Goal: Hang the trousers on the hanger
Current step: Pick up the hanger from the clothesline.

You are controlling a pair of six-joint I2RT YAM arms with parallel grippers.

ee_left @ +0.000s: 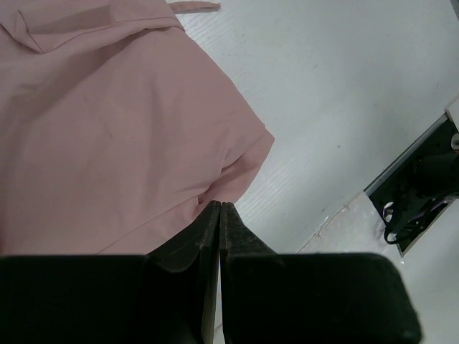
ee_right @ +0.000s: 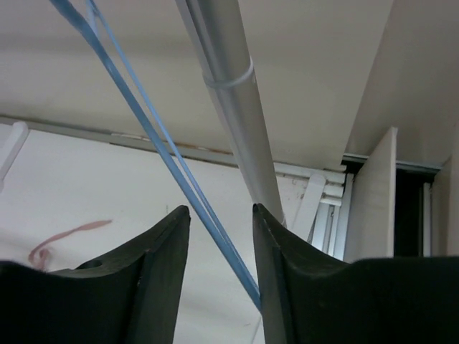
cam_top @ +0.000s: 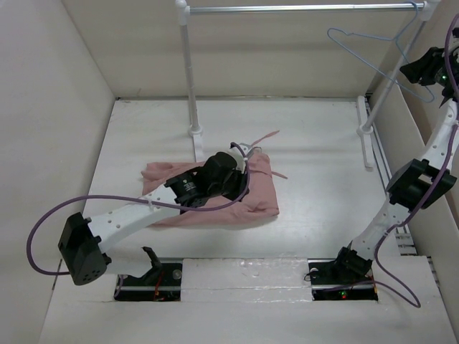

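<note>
The dusty-pink trousers (cam_top: 215, 193) lie folded on the white table, left of centre. My left gripper (cam_top: 242, 166) reaches over their far right part. In the left wrist view its jaws (ee_left: 219, 205) are shut at the trousers' (ee_left: 107, 129) edge, where the fabric puckers toward the tips. The pale blue wire hanger (cam_top: 358, 44) hangs at the rail's right end. My right gripper (cam_top: 419, 70) is raised beside it. In the right wrist view it (ee_right: 221, 209) is open, with the hanger's wire (ee_right: 172, 165) running between the fingers and touching the right one.
A white and metal rail (cam_top: 301, 8) spans the back on two posts, the left post (cam_top: 191, 79) standing just behind the trousers. The right post (ee_right: 229, 93) slants just behind my right fingers. White walls enclose the table on three sides.
</note>
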